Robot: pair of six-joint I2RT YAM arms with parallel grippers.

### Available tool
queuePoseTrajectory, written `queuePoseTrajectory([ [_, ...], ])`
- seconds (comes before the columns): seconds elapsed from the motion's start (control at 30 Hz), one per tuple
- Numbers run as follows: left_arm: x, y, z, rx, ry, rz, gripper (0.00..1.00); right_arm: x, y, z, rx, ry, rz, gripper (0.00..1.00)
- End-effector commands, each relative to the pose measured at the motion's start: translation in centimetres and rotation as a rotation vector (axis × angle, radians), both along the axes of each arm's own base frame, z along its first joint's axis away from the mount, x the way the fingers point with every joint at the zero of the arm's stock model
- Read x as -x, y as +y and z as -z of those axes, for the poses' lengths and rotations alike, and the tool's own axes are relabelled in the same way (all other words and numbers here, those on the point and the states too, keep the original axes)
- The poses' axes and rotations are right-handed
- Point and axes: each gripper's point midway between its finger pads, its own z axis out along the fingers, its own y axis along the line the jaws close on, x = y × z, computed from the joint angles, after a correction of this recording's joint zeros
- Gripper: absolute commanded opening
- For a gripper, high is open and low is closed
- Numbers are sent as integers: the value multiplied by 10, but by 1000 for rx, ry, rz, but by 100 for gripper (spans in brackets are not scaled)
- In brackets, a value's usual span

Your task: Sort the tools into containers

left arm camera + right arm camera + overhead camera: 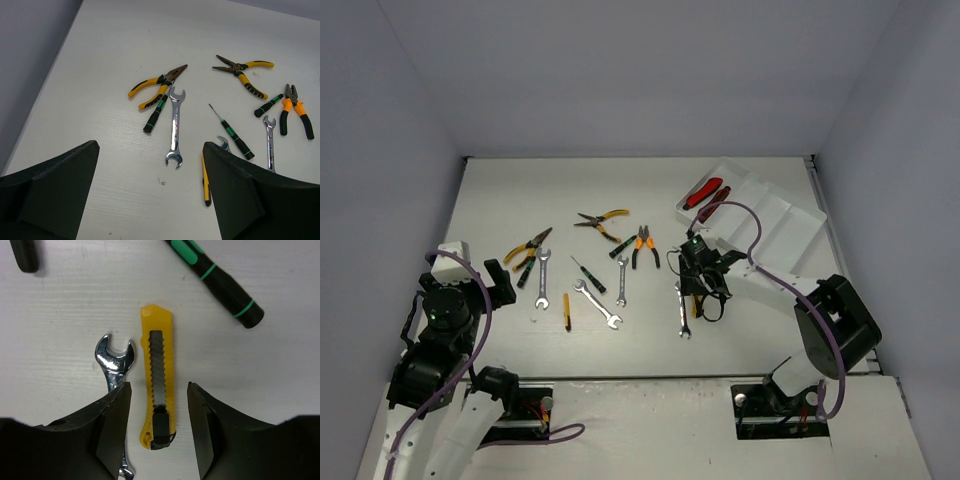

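Left claw (pixel 150 146) wide, right claw (pixel 159 387) half-spread.

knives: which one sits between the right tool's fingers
The yellow knife beside a wrench, straddled by the right tool; the other yellow knife lies far left, the red knife is in the tray.

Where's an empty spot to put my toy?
The far strip of table between the pliers and the back wall, left of the tray, is bare. So is the near strip below the wrenches. The middle is crowded.
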Motion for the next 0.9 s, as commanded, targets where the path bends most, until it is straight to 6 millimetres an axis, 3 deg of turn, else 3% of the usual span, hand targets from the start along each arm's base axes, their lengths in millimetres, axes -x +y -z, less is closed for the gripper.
queuePoseTrajectory([
  [0.0,-10,-3,-14,16,-49,1,83,4,1,7,14,-8,7,45],
  [0.3,-10,-3,-13,16,-48,3,83,9,-8,26,64,20,20,33],
  [0.47,-10,-3,-14,16,-51,2,83,3,-8,19,65,-6,25,9],
  [0.53,-10,-3,-14,16,-51,2,83,-9,-4,-1,47,-71,28,2],
  [0.7,-11,-3,-12,14,-42,2,83,-50,2,-59,-25,-217,80,0],
  [0.83,-11,-3,-13,14,-44,0,83,-97,-4,-116,-79,-361,220,0],
  [0.87,-10,-2,-13,14,-47,-1,83,-115,-16,-126,-84,-385,276,0],
])
